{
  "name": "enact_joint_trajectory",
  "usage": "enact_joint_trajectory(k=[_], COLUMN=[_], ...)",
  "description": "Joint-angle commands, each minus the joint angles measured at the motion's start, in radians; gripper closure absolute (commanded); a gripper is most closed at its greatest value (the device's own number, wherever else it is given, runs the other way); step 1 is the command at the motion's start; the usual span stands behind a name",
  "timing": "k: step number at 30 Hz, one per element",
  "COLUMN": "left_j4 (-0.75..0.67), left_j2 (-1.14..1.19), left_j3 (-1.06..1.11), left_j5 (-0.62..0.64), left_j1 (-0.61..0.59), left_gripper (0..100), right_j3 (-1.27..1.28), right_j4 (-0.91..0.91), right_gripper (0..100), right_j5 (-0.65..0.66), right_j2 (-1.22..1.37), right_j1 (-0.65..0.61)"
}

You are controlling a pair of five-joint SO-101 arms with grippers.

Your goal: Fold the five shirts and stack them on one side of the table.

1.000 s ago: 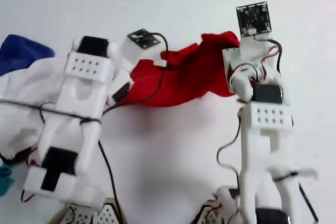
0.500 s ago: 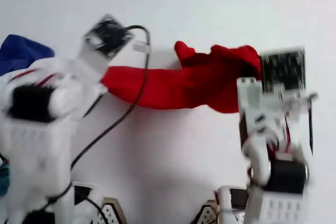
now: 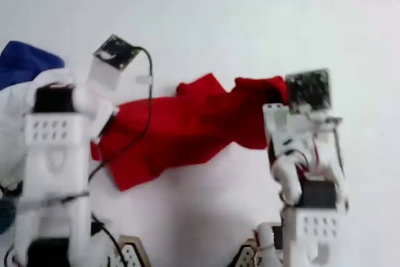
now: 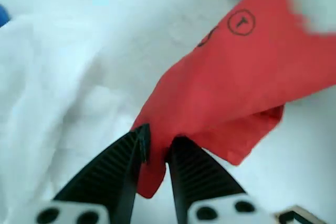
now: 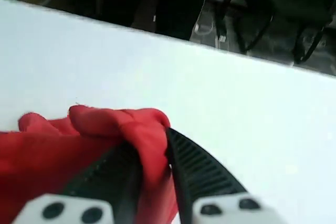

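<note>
Nearest the camera in the high view, the two white plastic robot arms rise from their bases at the near edge of the white table (image 3: 219,23): the left arm (image 3: 53,148) at one side, the right arm (image 3: 306,154) at the other.

Between them lies the crumpled red fabric shirt (image 3: 181,129), spread across the middle of the table and slanting from the left arm's wrist towards the right arm's wrist.

In the left wrist view, the left gripper (image 4: 157,139) has its black ribbed fingers (image 4: 118,166) clenched on a corner of the red shirt (image 4: 236,77), which fans out beyond them and bears a small black circular mark (image 4: 241,22).

In the right wrist view, the right gripper (image 5: 152,145) likewise pinches a bunched fold of the red shirt (image 5: 52,145) between its black fingers (image 5: 197,163).

Beside the left arm, a heap of white cloth (image 3: 12,110) touches the edge of the red shirt; farther back, a rumpled blue cloth (image 3: 25,60) rests against that heap.

Beyond the far table edge is a dark floor (image 5: 252,14).
</note>
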Motion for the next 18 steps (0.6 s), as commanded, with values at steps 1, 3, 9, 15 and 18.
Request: enact_joint_trajectory(k=[1,3,9,15,18], left_j4=[-0.135,-0.178,-0.166,0.020,0.138], left_j2=[0.190,0.304,0.589,0.726,0.743], left_j3=[0.004,-0.025,-0.245,-0.581,-0.707], left_j5=[0.006,0.006,0.044,0.184,0.181], left_j1=[-0.006,-0.008,-0.012,-0.014,-0.005], left_gripper=[97,97,89,74,75], right_j3=[0.098,0.118,0.021,-0.068,-0.074], right_j4=[-0.272,-0.367,-0.421,-0.429,-0.440], right_gripper=[97.4,97.4,82.7,77.6,77.6], right_j5=[-0.003,-0.003,-0.009,-0.011,-0.012], right_j2=[0.162,0.271,0.605,0.823,0.891], right_j1=[-0.010,-0.008,-0.004,0.027,0.044])
